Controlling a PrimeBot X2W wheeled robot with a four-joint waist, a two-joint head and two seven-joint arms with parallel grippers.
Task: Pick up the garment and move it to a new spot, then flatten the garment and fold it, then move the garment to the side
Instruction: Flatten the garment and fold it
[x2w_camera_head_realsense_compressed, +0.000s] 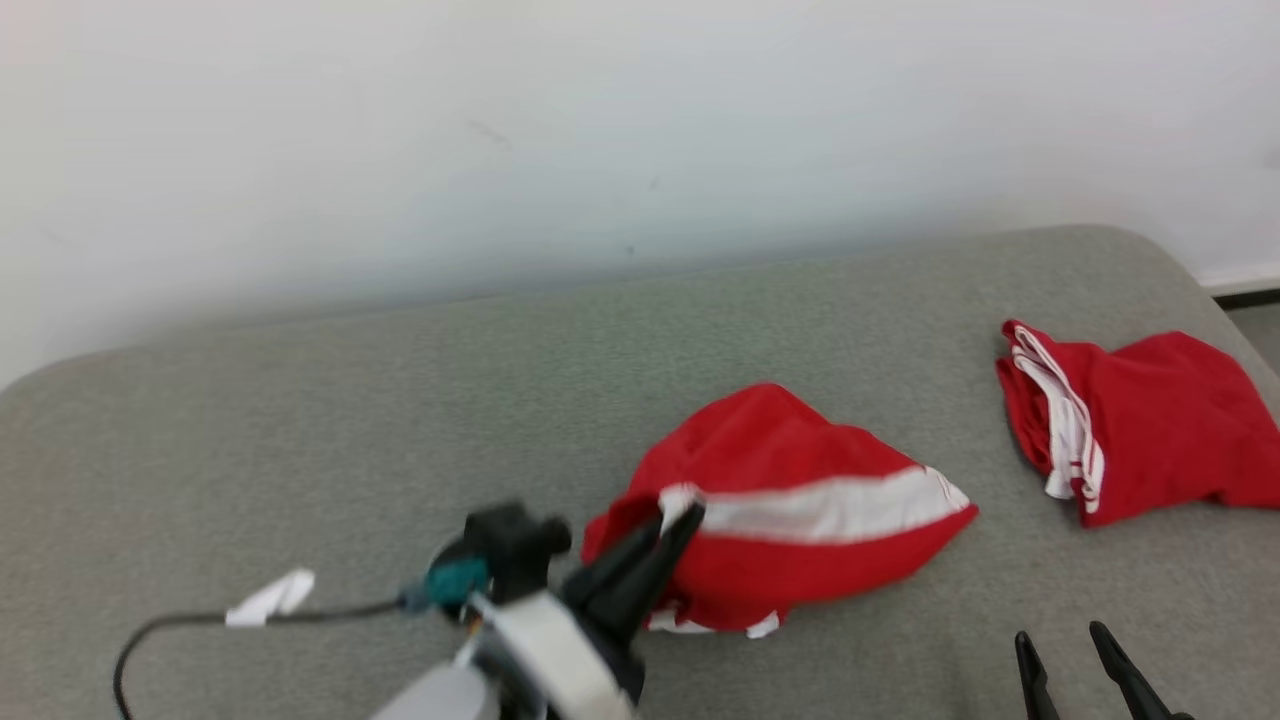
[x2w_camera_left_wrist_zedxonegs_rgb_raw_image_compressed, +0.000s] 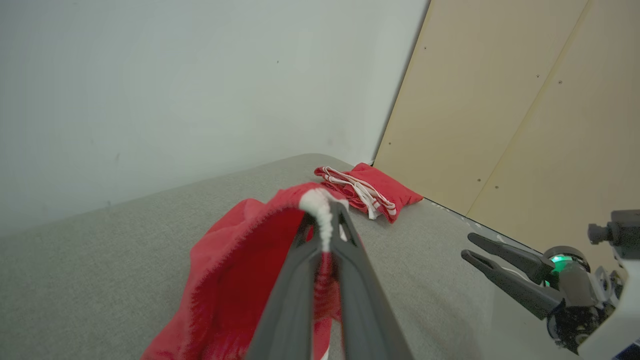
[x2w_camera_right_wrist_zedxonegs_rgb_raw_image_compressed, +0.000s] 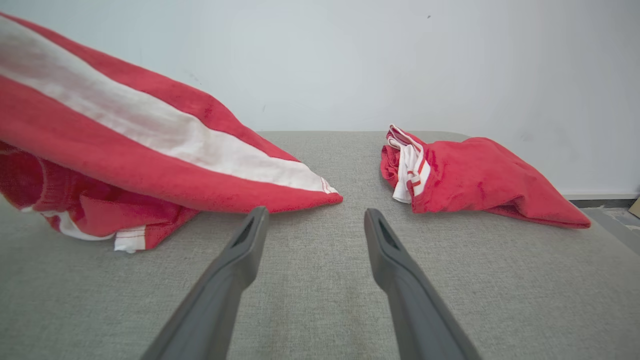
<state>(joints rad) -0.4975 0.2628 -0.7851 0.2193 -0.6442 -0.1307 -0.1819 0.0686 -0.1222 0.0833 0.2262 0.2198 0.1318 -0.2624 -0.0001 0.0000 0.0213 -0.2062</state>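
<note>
The garment (x2w_camera_head_realsense_compressed: 800, 500) is red with a broad white stripe and lies crumpled on the grey surface at centre. My left gripper (x2w_camera_head_realsense_compressed: 680, 520) is shut on its white-trimmed left edge, lifting that edge well off the surface. In the left wrist view the fingers (x2w_camera_left_wrist_zedxonegs_rgb_raw_image_compressed: 325, 215) pinch the white hem, and the garment (x2w_camera_left_wrist_zedxonegs_rgb_raw_image_compressed: 235, 260) hangs down to the left. My right gripper (x2w_camera_head_realsense_compressed: 1065, 650) stands open at the lower right with nothing between its fingers. In the right wrist view that gripper (x2w_camera_right_wrist_zedxonegs_rgb_raw_image_compressed: 315, 220) sits just short of the garment (x2w_camera_right_wrist_zedxonegs_rgb_raw_image_compressed: 125, 145), whose striped corner rests on the surface.
A second red garment (x2w_camera_head_realsense_compressed: 1150, 420) with white trim lies bunched at the right end of the grey padded surface (x2w_camera_head_realsense_compressed: 300, 450). A white wall runs behind. A beige panel (x2w_camera_left_wrist_zedxonegs_rgb_raw_image_compressed: 525, 100) stands past the right end. A cable with a white tag (x2w_camera_head_realsense_compressed: 270, 597) trails at the left.
</note>
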